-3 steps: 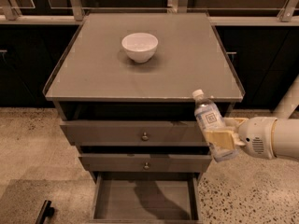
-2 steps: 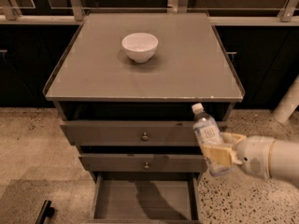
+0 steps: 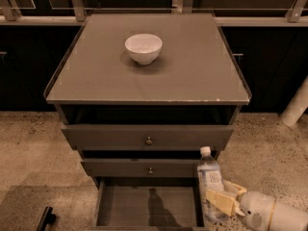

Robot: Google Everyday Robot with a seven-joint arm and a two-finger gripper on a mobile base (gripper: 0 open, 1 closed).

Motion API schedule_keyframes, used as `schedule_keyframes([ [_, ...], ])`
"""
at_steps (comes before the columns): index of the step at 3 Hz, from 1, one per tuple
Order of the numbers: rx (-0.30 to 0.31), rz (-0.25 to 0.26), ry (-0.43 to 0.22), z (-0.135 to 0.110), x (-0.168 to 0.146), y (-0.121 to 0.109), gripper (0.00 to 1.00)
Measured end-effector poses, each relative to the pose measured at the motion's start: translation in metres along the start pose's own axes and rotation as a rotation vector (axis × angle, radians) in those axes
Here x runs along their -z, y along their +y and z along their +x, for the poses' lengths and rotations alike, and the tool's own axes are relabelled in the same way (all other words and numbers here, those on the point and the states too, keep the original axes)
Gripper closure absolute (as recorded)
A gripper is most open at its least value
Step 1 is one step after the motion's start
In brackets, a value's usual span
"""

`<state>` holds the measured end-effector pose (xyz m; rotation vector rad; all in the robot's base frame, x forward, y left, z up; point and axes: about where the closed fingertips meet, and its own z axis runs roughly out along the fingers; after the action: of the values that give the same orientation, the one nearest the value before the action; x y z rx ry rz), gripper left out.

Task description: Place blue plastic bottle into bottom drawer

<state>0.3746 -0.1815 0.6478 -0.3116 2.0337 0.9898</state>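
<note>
The blue plastic bottle (image 3: 210, 178) is a clear pale-bluish bottle with a white cap and light label. It stands upright at the lower right, held over the right edge of the bottom drawer. My gripper (image 3: 222, 197) comes in from the lower right on a white arm, and its cream fingers (image 3: 219, 200) are shut on the bottle's lower half. The bottom drawer (image 3: 144, 206) is pulled out below the two upper drawers, and its flat interior shows only a shadow.
A white bowl (image 3: 143, 48) sits on the cabinet top (image 3: 192, 71) near the middle. The two upper drawers (image 3: 149, 139) with small round knobs are slightly ajar. Speckled floor surrounds the cabinet. A dark object (image 3: 45, 219) lies at the lower left.
My gripper has moved down and slightly left with the bottle, from beside the top drawer to the level of the open bottom drawer. The bottle has turned more upright.
</note>
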Motion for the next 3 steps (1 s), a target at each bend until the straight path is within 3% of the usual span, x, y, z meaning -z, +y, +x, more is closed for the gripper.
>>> schedule_keyframes([
  [1,-0.122,-0.048,-0.011,0.044,-0.02,-0.029,1.0],
  [2,-0.229,-0.103,0.024,0.082,-0.06,-0.054,1.0],
  [3,-0.229,-0.103,0.024,0.082,-0.06,-0.054,1.0],
])
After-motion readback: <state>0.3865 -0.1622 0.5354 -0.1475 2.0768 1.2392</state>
